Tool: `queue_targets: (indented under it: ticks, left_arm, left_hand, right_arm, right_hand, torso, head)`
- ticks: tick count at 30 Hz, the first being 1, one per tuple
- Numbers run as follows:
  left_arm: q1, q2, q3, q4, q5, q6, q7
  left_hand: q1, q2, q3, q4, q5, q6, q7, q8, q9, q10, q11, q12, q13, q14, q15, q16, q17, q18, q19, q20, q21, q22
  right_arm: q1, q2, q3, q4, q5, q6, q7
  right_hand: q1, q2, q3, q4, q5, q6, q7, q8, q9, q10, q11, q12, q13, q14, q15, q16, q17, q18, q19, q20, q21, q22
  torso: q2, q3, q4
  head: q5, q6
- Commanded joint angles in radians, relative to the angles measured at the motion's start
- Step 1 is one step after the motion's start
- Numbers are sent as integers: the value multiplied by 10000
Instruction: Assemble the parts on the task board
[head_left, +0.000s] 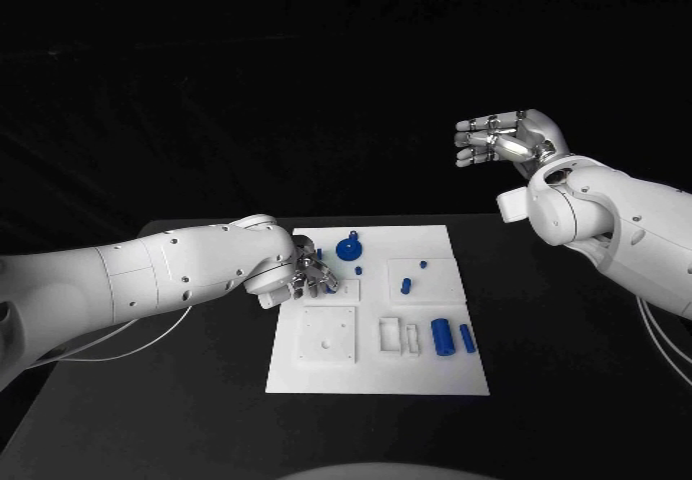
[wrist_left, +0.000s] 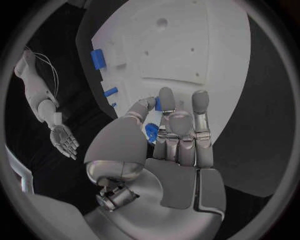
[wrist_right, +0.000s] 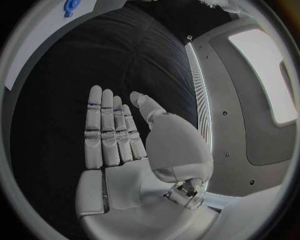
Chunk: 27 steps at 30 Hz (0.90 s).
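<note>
On task board (head_left: 378, 370), near edge: left hand (head_left: 306, 277) pinching small blue part (wrist_left: 151, 131) — step judged placement, release next, needing careful alignment. Right hand (head_left: 505, 138) raised well clear — fingers straight, holding nothing.

- White task board (head_left: 378, 375) lies flat mid-desk.
- Round blue knobbed part (head_left: 349, 247) sits near its far edge.
- Two blue cylinders (head_left: 443, 337) lie side by side by its near right corner.
</note>
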Motion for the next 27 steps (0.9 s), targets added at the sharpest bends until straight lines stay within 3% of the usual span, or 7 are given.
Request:
queue_targets:
  ticks: [1, 15, 21, 27]
  left_arm:
    - [-35, 75, -13, 30, -24, 513, -14]
    - [-33, 155, -12, -62, -7, 397, 15]
    - [-31, 195, -12, -135, -26, 343, 25]
    - [-29, 242, -11, -164, -31, 395, 15]
  left_hand:
    - [2, 97, 632, -621, 18, 1034, -705, 56, 1152, 465, -41, 8, 13, -28, -20, -16, 3, -48, 96, 7, -73, 20]
    - [-44, 175, 557, -482, -183, 1118, -730, 57, 1101, 470, -42, 87, 61, -33, -10, 40, 51, -56, 135, 28, -221, 132]
    - [-23, 179, 558, -477, -193, 1114, -729, 56, 1101, 470, -43, 88, 64, -37, -13, 41, 55, -57, 144, 24, -243, 151]
    - [-1, 185, 564, -477, -192, 1116, -729, 57, 1103, 470, -43, 86, 67, -36, -11, 45, 61, -65, 152, 23, -269, 177]
  right_arm:
    - [5, 37, 4, -19, -197, 153, -55]
    - [3, 133, -14, -147, -340, 152, -176]
    - [2, 181, -29, -209, -357, 227, -218]
    - [-3, 232, -58, -275, -361, 295, -267]
  right_hand:
    - [51, -20, 57, 18, 52, 46, 27, 22, -2, -48, -7, -53, -13, -63, -9, -53, -5, 132, -51, -1, 40, 22]
    - [89, -4, 487, -165, -39, 78, 31, 19, -5, -44, -7, -47, -9, -69, -31, -91, -71, 122, -249, -27, 298, 215]
    - [112, 60, 845, -213, -178, 85, 44, 18, -6, -67, 5, -46, -9, -83, -34, -111, -107, 118, -396, -27, 469, 363]
    - [27, -57, 1233, -188, -193, 95, 44, 20, -4, -71, 5, -18, -7, -76, -38, -103, -123, 121, -537, -34, 678, 546]
  torso:
    - [5, 6, 16]
    - [-2, 0, -1]
    - [4, -1, -2]
    - [6, 7, 13]
  head:
    - [-29, -19]
    - [35, -31]
    - [12, -11]
    - [-50, -10]
